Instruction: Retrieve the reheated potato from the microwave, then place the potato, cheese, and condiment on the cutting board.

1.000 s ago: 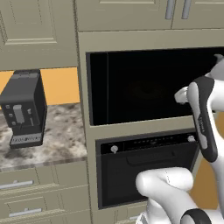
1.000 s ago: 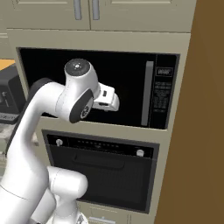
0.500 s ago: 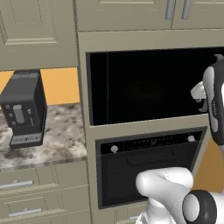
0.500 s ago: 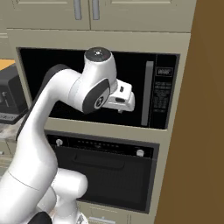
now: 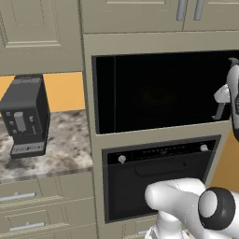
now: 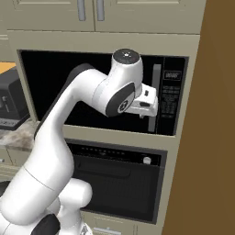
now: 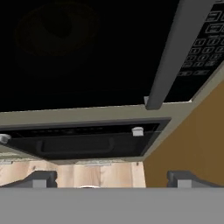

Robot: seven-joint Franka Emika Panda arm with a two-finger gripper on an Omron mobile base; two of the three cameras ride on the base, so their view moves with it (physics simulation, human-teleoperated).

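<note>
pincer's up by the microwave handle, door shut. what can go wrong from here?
1. The pincer is open, but the microwave's handle sits off toward one fingertip, not centred; closing now would likely miss or clip it.
2. The microwave door is shut and hinged opposite the handle; a straight pull instead of an arc could slip off the bar.
3. The keypad sits right beside the handle; a drifting approach could press it.

Large built-in black-fronted microwave (image 5: 158, 91) fills centre-right of the left base view, directly above black oven with horizontal handle (image 5: 158, 179). Dark boxy coffee machine (image 5: 25, 116) at left, on speckled stone counter (image 5: 56, 156). Beige cabinets (image 5: 42, 32) across top.
</note>
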